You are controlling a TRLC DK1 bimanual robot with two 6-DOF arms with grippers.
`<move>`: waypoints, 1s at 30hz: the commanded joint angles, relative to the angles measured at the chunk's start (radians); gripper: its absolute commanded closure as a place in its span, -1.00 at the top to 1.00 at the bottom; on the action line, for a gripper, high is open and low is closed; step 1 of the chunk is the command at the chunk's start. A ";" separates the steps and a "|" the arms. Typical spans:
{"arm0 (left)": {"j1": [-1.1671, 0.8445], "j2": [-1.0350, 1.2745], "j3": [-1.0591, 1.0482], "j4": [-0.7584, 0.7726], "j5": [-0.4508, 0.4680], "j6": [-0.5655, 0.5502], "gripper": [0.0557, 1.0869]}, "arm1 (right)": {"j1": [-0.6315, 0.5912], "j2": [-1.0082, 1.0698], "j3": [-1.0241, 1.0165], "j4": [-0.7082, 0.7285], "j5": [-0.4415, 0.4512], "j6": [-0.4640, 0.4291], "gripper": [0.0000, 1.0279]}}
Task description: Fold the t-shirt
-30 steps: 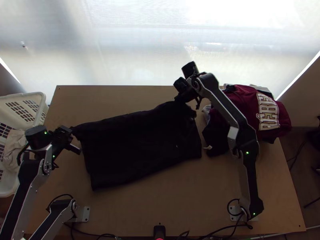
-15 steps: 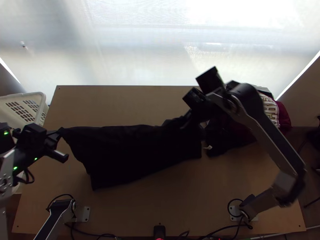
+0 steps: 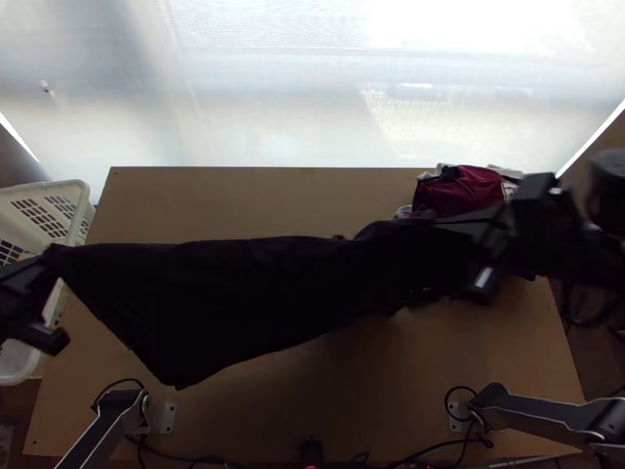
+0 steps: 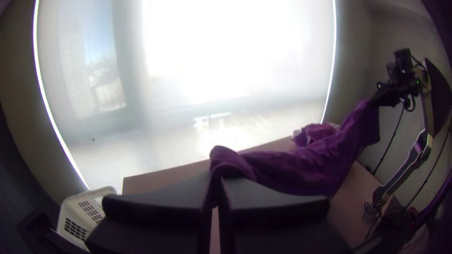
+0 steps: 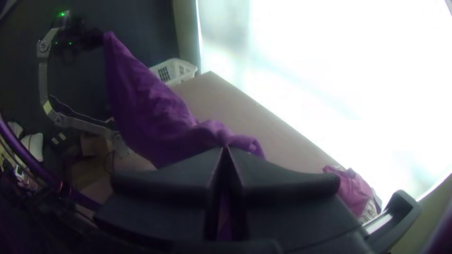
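My left gripper (image 3: 48,262) is at the top view's left edge, shut on one corner of the black t-shirt (image 3: 234,297). Toward the right, my right gripper (image 3: 476,227) is shut on the other end. The cloth hangs stretched and raised between them, its lower edge drooping over the table. In the left wrist view, the fingertips of my left gripper (image 4: 215,181) pinch the shirt (image 4: 301,171), which looks purple there. The right wrist view has my right gripper (image 5: 225,149) closed on the shirt (image 5: 150,108), which slopes up to the other arm.
A maroon garment (image 3: 461,191) lies in a pile at the table's back right, partly behind the right arm. The white basket (image 3: 58,207) stands beyond the table's left edge. Bare wood of the table (image 3: 312,406) shows in front of the shirt.
Both grippers have moved apart, the left one leftward and the right one rightward, lifting and stretching the shirt between them. It now covers part of the pile's front.
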 commanded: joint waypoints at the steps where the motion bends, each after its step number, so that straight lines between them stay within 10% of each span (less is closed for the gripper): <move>1: -0.004 0.046 0.270 -0.041 -0.028 -0.118 -0.93 | -0.097 -0.127 0.069 -0.017 -0.003 0.013 -0.95; 30: 0.082 -0.058 0.364 -0.017 -0.107 -0.158 -0.93 | -0.232 -0.292 0.133 -0.017 -0.049 0.048 -0.95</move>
